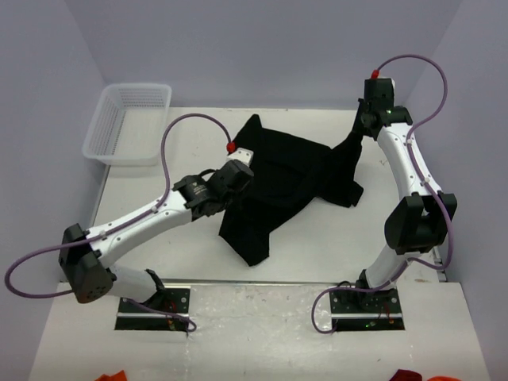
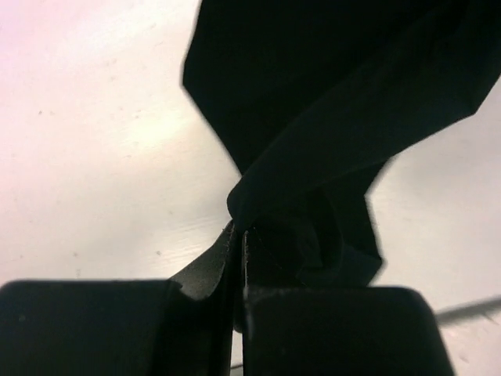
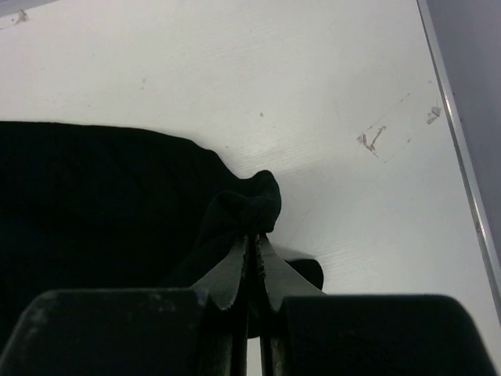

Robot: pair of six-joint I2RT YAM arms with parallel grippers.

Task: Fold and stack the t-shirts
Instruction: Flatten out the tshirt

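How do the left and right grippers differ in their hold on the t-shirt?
The left gripper pinches the t-shirt on its left side; the right gripper pinches its far right edge. The left arm is raised, bent at the elbow; the right arm stands tall, bent. Both grippers are shut on it.

Count: 1 black t-shirt (image 1: pixel 294 178), bunched, can't rule out a second in it. 1 white basket (image 1: pixel 101 131). 2 arms: left arm (image 1: pixel 135 222), right arm (image 1: pixel 406 161). 1 table (image 1: pixel 317 246).
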